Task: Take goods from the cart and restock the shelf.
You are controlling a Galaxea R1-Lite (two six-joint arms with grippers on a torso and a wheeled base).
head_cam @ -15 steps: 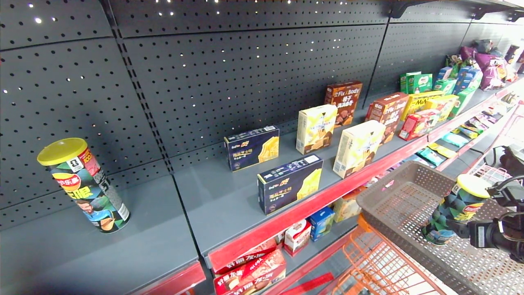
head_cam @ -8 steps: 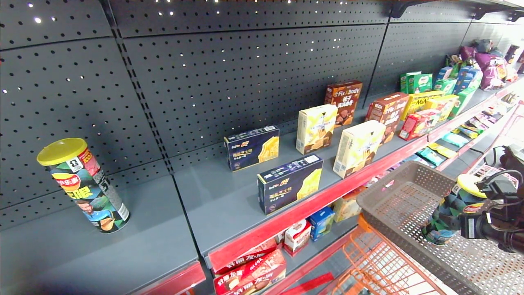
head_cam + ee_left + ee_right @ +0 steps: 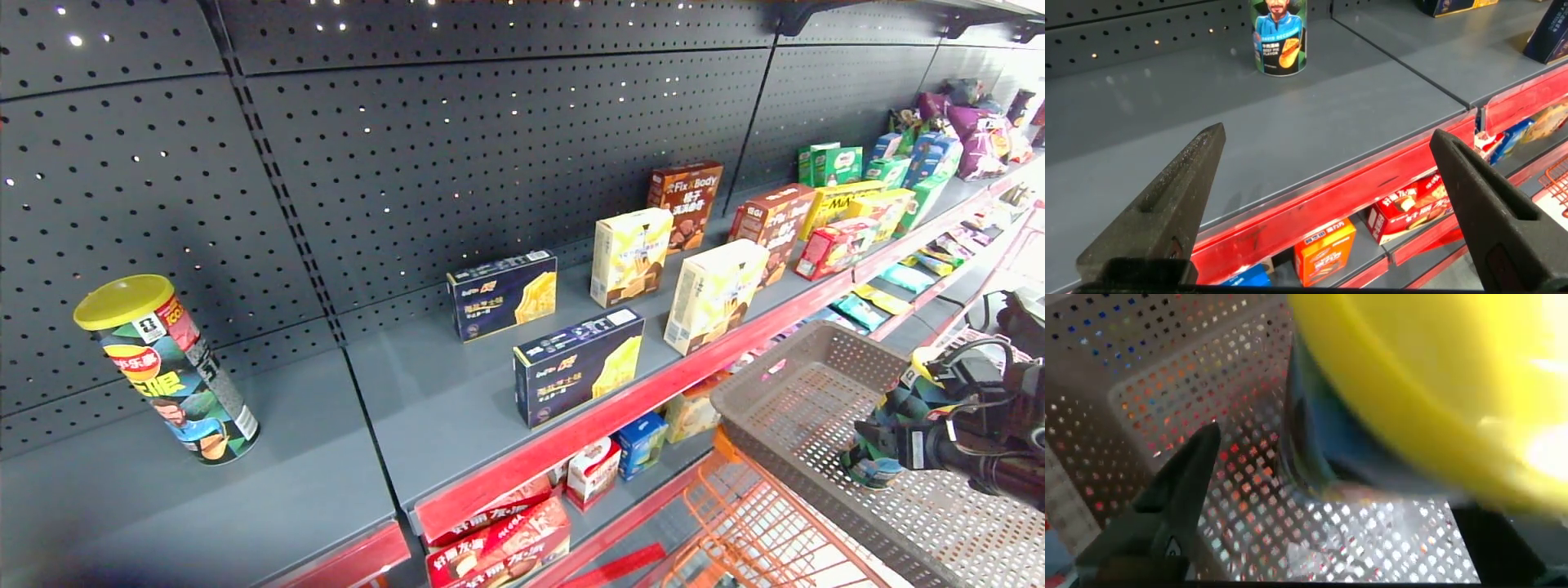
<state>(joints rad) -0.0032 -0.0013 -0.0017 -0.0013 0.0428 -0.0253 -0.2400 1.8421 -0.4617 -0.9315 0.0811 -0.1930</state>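
So far you have one can (image 3: 167, 371) standing far left on the shelf (image 3: 424, 392); a second can (image 3: 894, 416) sits in the basket (image 3: 784, 384), near right, with the right hand (image 3: 878, 430) open around it and the left hand (image 3: 1327, 139) open and empty.

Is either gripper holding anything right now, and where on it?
Nothing is held yet. The right gripper straddles the chip can below its yellow lid, one of its fingers clear of it. The left gripper is open, empty.

The basket (image 3: 775, 363) beneath the right gripper (image 3: 882, 430) is matt perforated plastic. The chip canister (image 3: 896, 404) it straddles has a glossy plastic lid (image 3: 1429, 384).
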